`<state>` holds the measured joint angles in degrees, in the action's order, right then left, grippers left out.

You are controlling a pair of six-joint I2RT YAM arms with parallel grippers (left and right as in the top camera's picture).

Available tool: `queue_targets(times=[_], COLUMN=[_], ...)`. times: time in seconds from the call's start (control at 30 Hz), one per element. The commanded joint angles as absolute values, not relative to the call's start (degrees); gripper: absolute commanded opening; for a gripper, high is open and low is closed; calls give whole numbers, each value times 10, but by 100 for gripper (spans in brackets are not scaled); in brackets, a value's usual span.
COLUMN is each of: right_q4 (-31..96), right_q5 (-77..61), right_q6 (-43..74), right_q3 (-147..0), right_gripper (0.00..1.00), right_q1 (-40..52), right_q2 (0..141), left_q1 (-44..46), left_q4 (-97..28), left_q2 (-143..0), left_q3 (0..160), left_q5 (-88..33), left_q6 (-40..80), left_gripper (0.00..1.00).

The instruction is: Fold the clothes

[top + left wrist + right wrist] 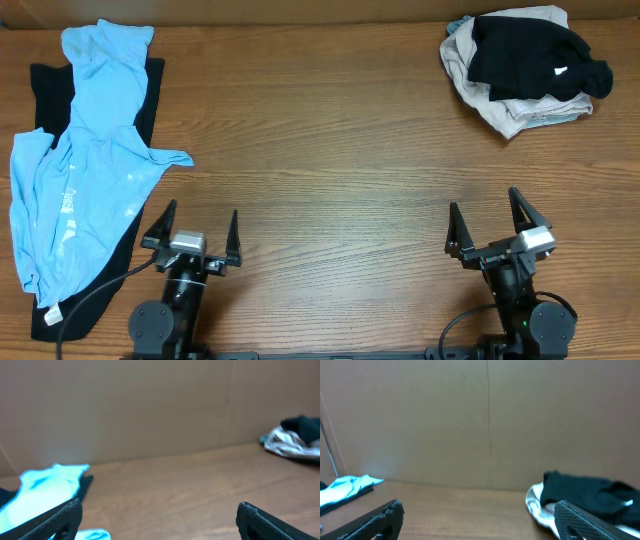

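At the near edge of the wooden table (330, 150) my left pincer (202, 212) hovers with its two fingers spread wide apart and nothing between them. My right pincer (483, 205) hovers across from it at the near right, just as wide and just as empty. Both point toward the far side. A black cable (112, 278) curls off to the left from the base of my left arm.

Just to the left of my left pincer lies the light blue T-shirt (85, 180). It is rumpled and runs from the near left edge up to the far left corner, with one flap reaching right toward the middle of the table. Some pale print shows on it, too faint for me to read. Under it is a long black garment (45, 85), showing along the shirt's far left side and again at the near end, where a small white tag sits. From my left wrist I see the shirt's far end (50, 482) at the left, beyond my own finger (55, 520).

Well apart from all this, at the far right corner, a black bundle (530, 55) with a small white mark lies on a crumpled pale beige cloth (475, 90). My right wrist sees that bundle (580, 492) low at the right. Behind the table stands a brown cardboard wall (470, 420).
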<state>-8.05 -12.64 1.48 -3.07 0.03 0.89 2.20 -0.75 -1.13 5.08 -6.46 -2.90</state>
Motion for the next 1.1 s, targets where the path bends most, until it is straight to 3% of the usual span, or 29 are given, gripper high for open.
queue_targets(times=[0.0, 0.33, 0.73, 1.07], right_q4=[-86, 11, 355, 394], right_q5=[-121, -162, -192, -300], right_q6=[15, 15, 15, 15], right_q3=[-87, -278, -639, -669], right_gripper=[100, 100, 100, 100], right_q1=[3, 3, 3, 3], right_q2=[15, 177, 557, 748], left_q1=[19, 19, 18, 18], left_q4=[-12, -99, -367, -307], left_q2=[-24, -195, -568, -828], left_q3=[112, 283, 603, 618], left_q5=[-28, -19, -10, -9], left_q6=[-32, -52, -68, -103], left_gripper=[100, 100, 100, 100])
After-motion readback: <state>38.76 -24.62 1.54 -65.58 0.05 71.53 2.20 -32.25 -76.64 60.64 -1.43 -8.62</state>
